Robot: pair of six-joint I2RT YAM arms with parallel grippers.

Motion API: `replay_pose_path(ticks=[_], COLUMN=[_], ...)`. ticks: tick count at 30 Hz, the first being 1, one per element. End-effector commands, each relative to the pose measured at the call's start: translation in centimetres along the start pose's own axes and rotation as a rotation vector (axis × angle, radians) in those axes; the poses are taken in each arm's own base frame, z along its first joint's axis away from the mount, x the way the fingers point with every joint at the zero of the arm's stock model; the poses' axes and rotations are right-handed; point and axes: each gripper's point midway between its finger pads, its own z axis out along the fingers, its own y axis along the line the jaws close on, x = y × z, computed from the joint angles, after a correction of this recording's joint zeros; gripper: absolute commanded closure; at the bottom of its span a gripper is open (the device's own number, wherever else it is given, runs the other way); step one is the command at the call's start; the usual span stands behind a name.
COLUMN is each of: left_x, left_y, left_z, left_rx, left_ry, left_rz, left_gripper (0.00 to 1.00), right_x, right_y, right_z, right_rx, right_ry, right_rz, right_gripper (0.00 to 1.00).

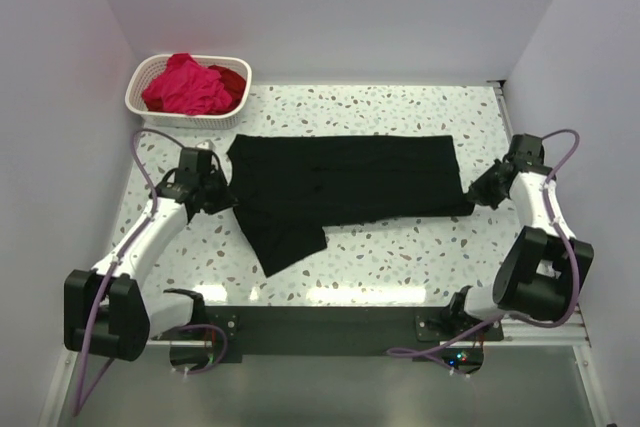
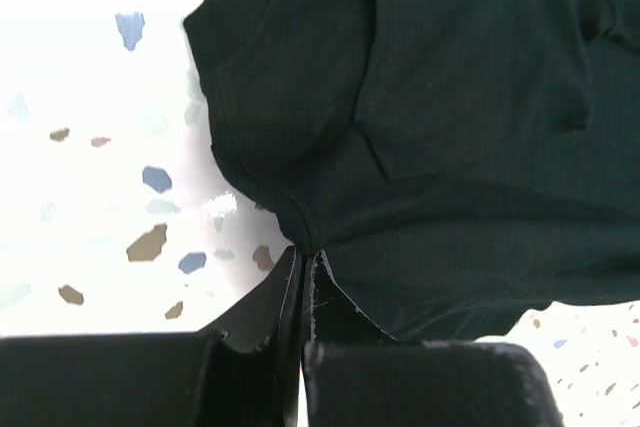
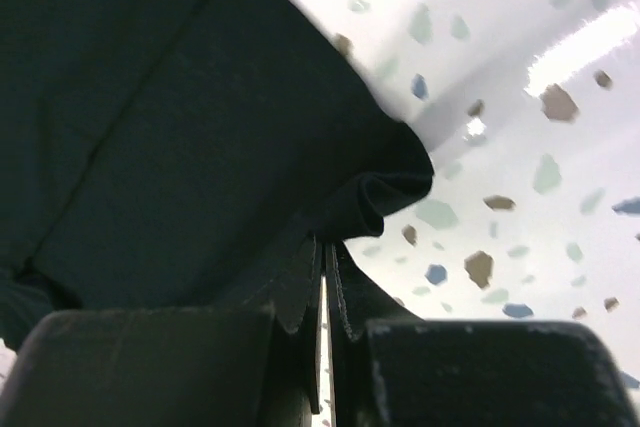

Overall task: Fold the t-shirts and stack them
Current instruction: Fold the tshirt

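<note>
The black shirt [image 1: 350, 182] lies spread across the middle of the desk [image 1: 420, 247], one sleeve trailing toward the lower left. The left tool [image 1: 228, 197] is pinched tight on its left edge and the right tool [image 1: 472, 194] on its right corner, probably so both ends lift together for an even fold. The pink shirt [image 1: 185, 85] and red shirt [image 1: 232, 79] sit in the basket [image 1: 160, 115], upper left.

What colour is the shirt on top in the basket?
Bright magenta-pink shirt, clearest in the top view.
</note>
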Motion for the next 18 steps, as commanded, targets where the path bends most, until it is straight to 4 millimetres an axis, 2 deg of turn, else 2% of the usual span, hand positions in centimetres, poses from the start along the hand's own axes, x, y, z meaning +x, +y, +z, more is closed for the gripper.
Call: replay_pose_path(ticks=[1,7,14,18], left_x=[-2.6,-4.2,-4.7,-5.7], left_y=[-0.4,-0.2,-0.1,-0.4], left_z=[-0.3,1.4,4.3,5.0], left_rx=[0.031,0.013,-0.011,-0.017], left_ry=[-0.034,-0.011,0.036,0.035], left_rz=[0.015,0.002,-0.003,-0.004], left_gripper=[1.0,1.0,1.0,1.0], right_x=[-2.9,-4.3,-5.5,-5.9], right_y=[3.6,5.1,5.2,5.1], right_z=[-0.1,2.3,4.6,5.4], right_rx=[-0.08,-0.042,-0.004,0.014], right_ry=[-0.084,-0.105,-0.102,-0.106], right_rz=[-0.037,-0.069,-0.096,-0.101], right_gripper=[1.0,1.0,1.0,1.0])
